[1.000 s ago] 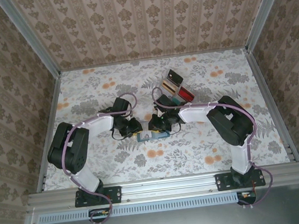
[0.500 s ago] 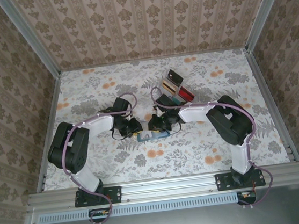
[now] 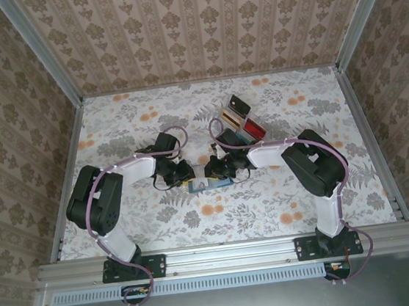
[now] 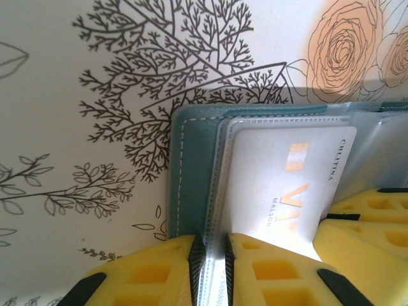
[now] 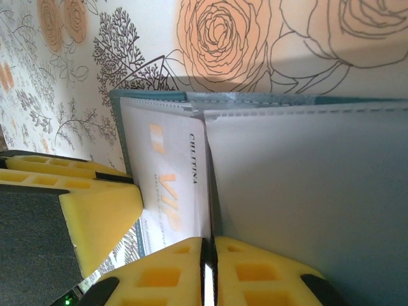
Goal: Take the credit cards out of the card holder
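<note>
Left wrist view: card holder (image 4: 191,166) lies open on the table (image 4: 76,191), my left gripper (image 4: 210,248) slightly open at its clear sleeve (image 4: 220,191), my right gripper (image 5: 208,248) closed on a thin edge (image 5: 207,191), card or sleeve unclear; extraction step, next I judge the 1 white VIP card (image 4: 280,185) must slide free.

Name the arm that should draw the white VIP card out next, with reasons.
Right, probably. The right gripper is pinched on what looks like an edge of the white card, while the left gripper is slightly open at a clear sleeve of the card holder.
</note>
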{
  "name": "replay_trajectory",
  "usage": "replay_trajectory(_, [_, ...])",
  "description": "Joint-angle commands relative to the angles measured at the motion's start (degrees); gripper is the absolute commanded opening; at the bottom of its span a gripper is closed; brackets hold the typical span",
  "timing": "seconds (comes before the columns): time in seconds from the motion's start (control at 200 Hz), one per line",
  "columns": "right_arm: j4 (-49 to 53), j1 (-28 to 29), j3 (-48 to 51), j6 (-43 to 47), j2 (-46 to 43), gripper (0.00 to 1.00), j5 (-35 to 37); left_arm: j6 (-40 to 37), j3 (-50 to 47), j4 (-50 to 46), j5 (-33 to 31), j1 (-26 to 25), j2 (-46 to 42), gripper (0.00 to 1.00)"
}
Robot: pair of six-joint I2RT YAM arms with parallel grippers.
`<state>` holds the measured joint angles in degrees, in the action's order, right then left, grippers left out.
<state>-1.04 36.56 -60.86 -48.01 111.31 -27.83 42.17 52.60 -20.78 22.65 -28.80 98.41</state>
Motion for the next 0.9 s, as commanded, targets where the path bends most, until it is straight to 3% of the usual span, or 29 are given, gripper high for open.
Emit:
replay_trajectory(0.0, [-3.6,0.1,2.3,1.1,-0.9,0.11,-0.9,-1.8,-1.5,-2.8,-2.2,-0.4,3.8,0.2])
replay_trajectory(0.275, [-5.6,-0.1,4.6,2.4,-4.8,0.0,0.7,-2.3,0.0,-4.8,-2.3,-0.7,1.0,0.23])
replay_trajectory(0.575, [-4.3,-1.1,8.0,3.0,-8.6,0.0,4.2,-1.7,1.0,-5.3,-1.1,-0.7,-0.8,0.28])
replay_trajectory(0.895, [-3.2,-1.0,7.2,2.8,-6.5,0.0,5.0,-2.1,4.5,-7.9,-2.1,-1.6,-4.6,0.24])
